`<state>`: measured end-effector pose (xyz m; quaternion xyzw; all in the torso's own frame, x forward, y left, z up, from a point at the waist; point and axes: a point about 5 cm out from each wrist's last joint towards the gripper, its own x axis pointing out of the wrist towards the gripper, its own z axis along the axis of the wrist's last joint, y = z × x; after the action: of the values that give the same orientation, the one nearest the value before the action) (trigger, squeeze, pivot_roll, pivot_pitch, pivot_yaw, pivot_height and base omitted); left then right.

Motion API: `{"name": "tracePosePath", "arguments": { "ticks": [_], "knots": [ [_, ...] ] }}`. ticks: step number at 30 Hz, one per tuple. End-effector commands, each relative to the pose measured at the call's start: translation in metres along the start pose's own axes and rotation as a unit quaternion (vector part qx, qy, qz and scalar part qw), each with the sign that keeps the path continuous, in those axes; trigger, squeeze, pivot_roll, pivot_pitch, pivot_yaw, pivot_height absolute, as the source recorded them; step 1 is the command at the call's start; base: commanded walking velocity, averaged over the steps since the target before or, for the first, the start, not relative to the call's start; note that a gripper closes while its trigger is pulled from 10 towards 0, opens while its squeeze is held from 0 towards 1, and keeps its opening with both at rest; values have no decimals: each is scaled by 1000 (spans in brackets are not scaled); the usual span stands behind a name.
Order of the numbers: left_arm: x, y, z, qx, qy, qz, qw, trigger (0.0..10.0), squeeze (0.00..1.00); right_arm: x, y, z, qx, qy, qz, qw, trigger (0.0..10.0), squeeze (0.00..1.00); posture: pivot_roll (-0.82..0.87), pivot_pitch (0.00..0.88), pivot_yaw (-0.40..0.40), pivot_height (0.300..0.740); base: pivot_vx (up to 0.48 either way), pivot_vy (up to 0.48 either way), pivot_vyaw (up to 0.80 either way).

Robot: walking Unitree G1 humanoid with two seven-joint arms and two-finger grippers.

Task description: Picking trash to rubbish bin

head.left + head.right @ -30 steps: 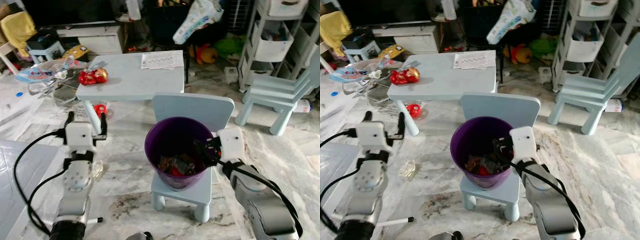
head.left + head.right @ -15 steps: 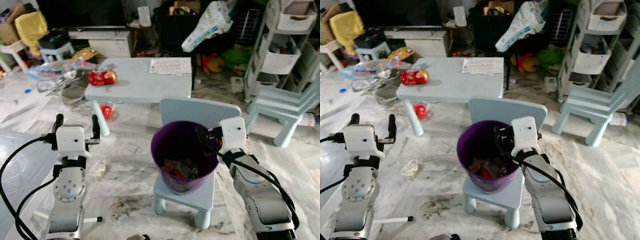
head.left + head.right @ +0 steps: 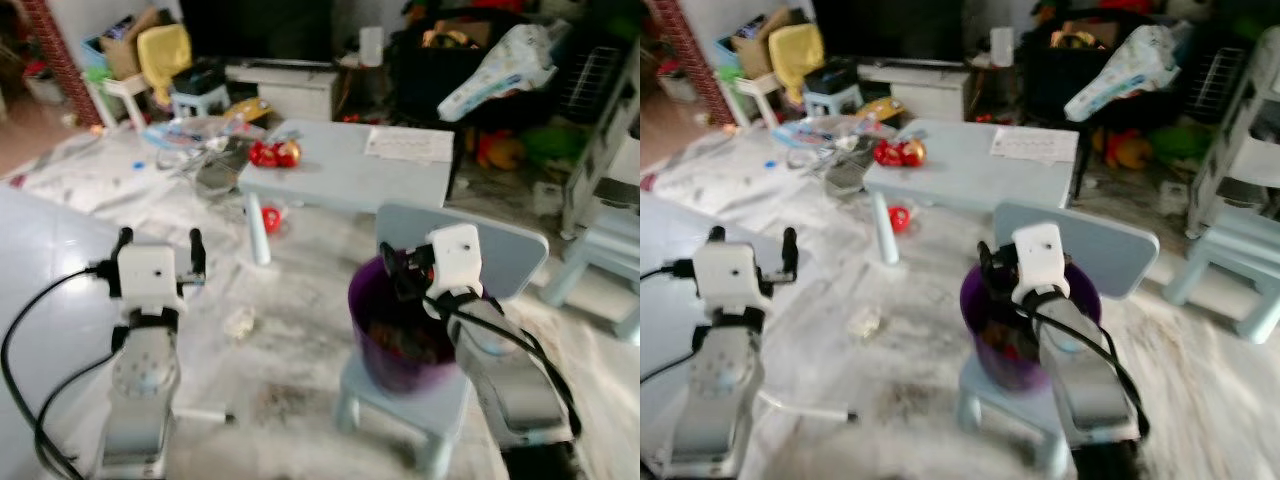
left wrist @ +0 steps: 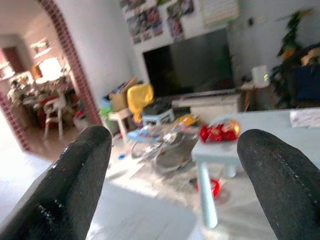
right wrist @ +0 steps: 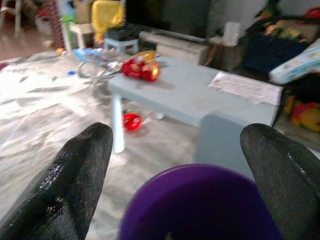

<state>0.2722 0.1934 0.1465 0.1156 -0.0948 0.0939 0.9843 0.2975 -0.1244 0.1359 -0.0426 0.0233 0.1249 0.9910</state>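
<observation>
**Camera swings left, both grippers empty by the bin**

Since the earlier frames the whole view has shifted and blurred: the head camera has turned left, so more bare floor and a brick archway now sit on the left, and the table and bin slide to the right. Right gripper (image 3: 397, 268) has come up from inside the purple bin (image 3: 400, 335) to just above its rim, fingers spread wide, holding nothing. Right wrist view shows both fingers (image 5: 80, 175) apart with the bin's rim (image 5: 200, 205) directly below and between them. Bin stands on the seat of a small blue chair (image 3: 480, 250), with dark and red trash inside (image 3: 400, 340).

Left gripper (image 3: 157, 250) is raised over the floor, well left of the bin, fingers wide apart, empty. A pale crumpled scrap (image 3: 238, 321) lies on the marble floor between the left arm and the bin, near the left gripper, not touching it.

Blue table (image 3: 350, 170) behind the chair carries a red shiny wrapper (image 3: 273, 153) near its left end and a sheet of paper (image 3: 410, 145) near the right. Red object (image 3: 270, 219) on the floor under the table.
</observation>
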Motion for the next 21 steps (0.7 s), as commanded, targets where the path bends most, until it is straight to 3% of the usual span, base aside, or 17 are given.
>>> {"name": "tracePosePath", "arguments": {
  "ticks": [1,21],
  "knots": [
    [1,3,4,7,-3,8,1000,10000,0,3,1,4,4,-9,2,1000,10000,0,4,26,72,740,0,0,800],
    [5,-5,12,8,-5,-7,1000,10000,0,6,1,7,14,-20,11,1000,10000,0,4,25,74,740,0,0,800]
  ]
}}
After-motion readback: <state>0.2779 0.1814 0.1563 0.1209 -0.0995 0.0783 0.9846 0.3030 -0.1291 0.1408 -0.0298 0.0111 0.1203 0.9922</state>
